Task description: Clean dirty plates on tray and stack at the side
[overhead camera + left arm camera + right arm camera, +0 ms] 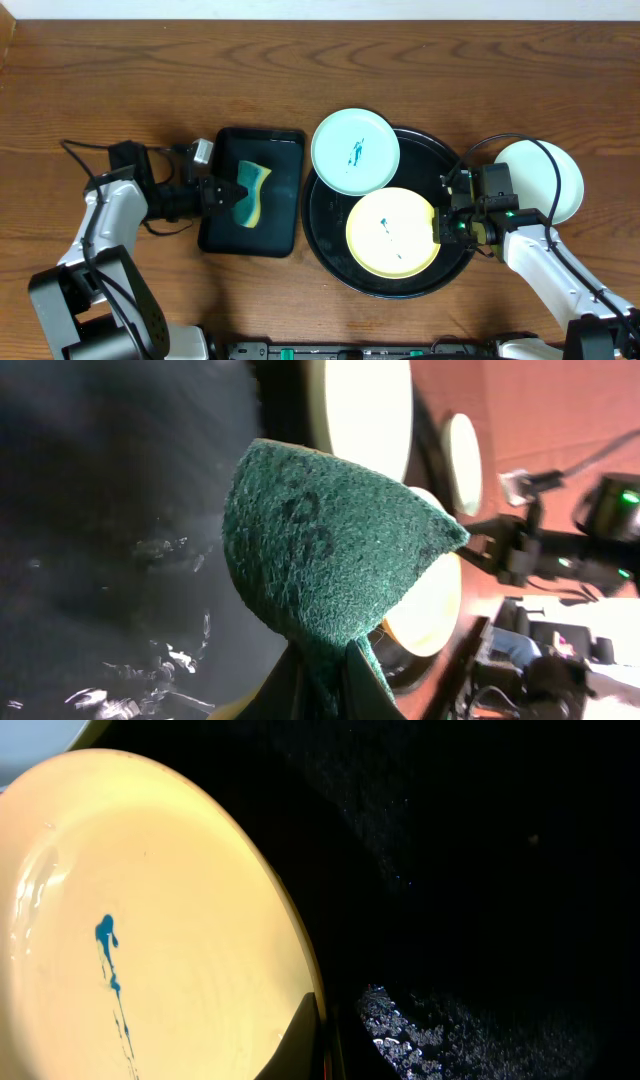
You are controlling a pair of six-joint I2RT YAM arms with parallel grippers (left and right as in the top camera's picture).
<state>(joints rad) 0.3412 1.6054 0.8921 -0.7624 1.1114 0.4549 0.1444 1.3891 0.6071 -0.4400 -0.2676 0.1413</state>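
Note:
The round black tray (pixel 455 160) holds a yellow plate (pixel 392 232) with a teal smudge. My right gripper (pixel 440 228) is shut on that plate's right rim; the wrist view shows the yellow plate (pixel 150 920) pinched at my right gripper (pixel 325 1045). A mint-blue plate (pixel 355 152), smudged teal, rests over the tray's upper-left rim. Another mint-blue plate (pixel 545 180) lies on the table right of the tray, partly hidden by my right arm. My left gripper (pixel 232 193) is shut on a green-and-yellow sponge (pixel 252 192), whose green face (pixel 330 540) fills the left wrist view above my left gripper (pixel 325 680).
A smaller rectangular black tray (pixel 280 150) lies left of the round tray, under the sponge. Cables run by both arms. The brown wooden table (pixel 150 80) surrounds everything.

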